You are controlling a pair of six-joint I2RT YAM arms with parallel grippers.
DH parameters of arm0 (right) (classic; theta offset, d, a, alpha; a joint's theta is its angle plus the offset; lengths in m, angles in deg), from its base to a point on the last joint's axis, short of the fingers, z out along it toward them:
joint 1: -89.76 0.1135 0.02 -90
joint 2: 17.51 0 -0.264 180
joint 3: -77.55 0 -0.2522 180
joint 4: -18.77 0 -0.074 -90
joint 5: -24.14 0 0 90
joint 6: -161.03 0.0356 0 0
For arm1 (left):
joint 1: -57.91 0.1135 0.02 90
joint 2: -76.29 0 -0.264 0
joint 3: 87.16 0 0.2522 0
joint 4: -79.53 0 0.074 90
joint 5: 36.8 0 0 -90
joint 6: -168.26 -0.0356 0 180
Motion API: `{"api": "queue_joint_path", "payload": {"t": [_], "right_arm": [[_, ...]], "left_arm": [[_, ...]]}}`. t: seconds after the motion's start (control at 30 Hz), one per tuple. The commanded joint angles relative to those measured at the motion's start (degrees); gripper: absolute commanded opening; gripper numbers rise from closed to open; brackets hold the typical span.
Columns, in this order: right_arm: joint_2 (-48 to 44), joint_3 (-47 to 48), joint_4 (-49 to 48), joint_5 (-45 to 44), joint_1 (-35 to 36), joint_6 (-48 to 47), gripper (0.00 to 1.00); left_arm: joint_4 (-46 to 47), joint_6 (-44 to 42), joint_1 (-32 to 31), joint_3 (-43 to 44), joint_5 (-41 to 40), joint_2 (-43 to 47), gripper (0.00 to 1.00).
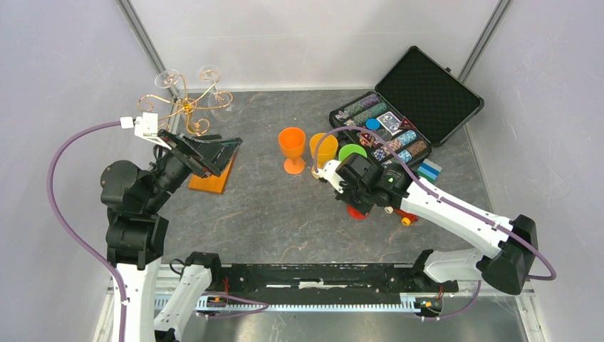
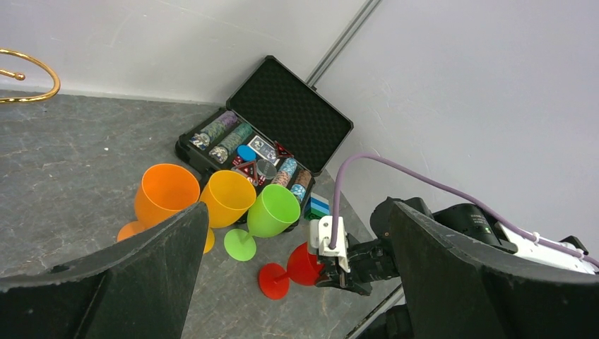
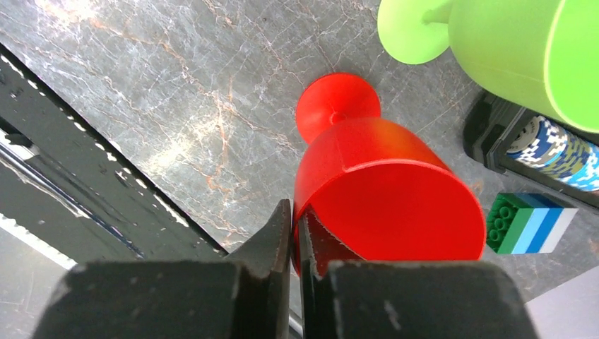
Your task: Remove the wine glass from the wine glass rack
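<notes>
Left end effector (image 1: 226, 155) spread beside the wine glass rack (image 1: 186, 107) — approach step.
Right end effector (image 3: 293, 233) pinches a red goblet (image 3: 381, 183) by its rim — next, clasp a hanging wine glass (image 1: 168, 77).

Open black case (image 1: 427, 96) holds chips (image 1: 363, 110); 1 striped block (image 1: 429, 172), perhaps Lego, beside.

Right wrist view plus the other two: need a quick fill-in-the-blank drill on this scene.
The glass pinched at its rim by the right tool is ___. On the left tool, the jaws are ___, holding nothing. The black case has its lid ___. Between the orange glass and the green glass stands a ___ one.
Missing: red; open; open; yellow.
</notes>
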Motion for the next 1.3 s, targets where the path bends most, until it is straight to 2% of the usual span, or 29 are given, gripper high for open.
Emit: {"api": "queue_joint_path", "payload": {"t": [0.0, 0.27, 0.6, 0.67, 0.73, 0.83, 1.07, 1.27], "right_arm": [[-1.0, 3.0, -0.6, -0.6, 0.3, 0.0, 0.01], [-2.4, 4.9, -2.4, 3.6, 0.4, -0.2, 0.0], [0.8, 3.0, -3.6, 5.0, 0.3, -0.8, 0.02], [1.3, 3.0, -3.4, 3.8, 0.3, -0.6, 0.12], [1.5, 3.4, -3.3, 3.0, 0.4, -0.5, 0.28], [1.4, 4.6, -3.3, 2.1, 0.3, -0.3, 0.44], [-0.5, 10.1, -5.3, -1.7, 0.3, 1.2, 0.59], [-5.8, 12.7, -12.6, -9.1, 0.2, 4.4, 0.72]], "left_arm": [[0.6, -0.8, 0.0, 0.1, -1.2, -0.3, 1.0], [0.9, -0.4, -0.1, -0.2, -1.2, -0.4, 1.0], [0.4, -0.6, -0.1, 0.0, -1.6, -0.4, 1.0], [0.4, -0.6, -0.1, 0.0, -1.7, -0.6, 1.0], [0.5, -0.6, 0.0, 0.0, -1.7, -0.7, 1.0], [0.9, -0.5, 0.0, 0.5, -2.0, -1.3, 1.0], [-1.0, 0.8, 0.0, 7.2, -7.0, -8.4, 1.0], [-3.3, 2.1, -0.1, 13.9, -15.0, -17.5, 1.0]]}}
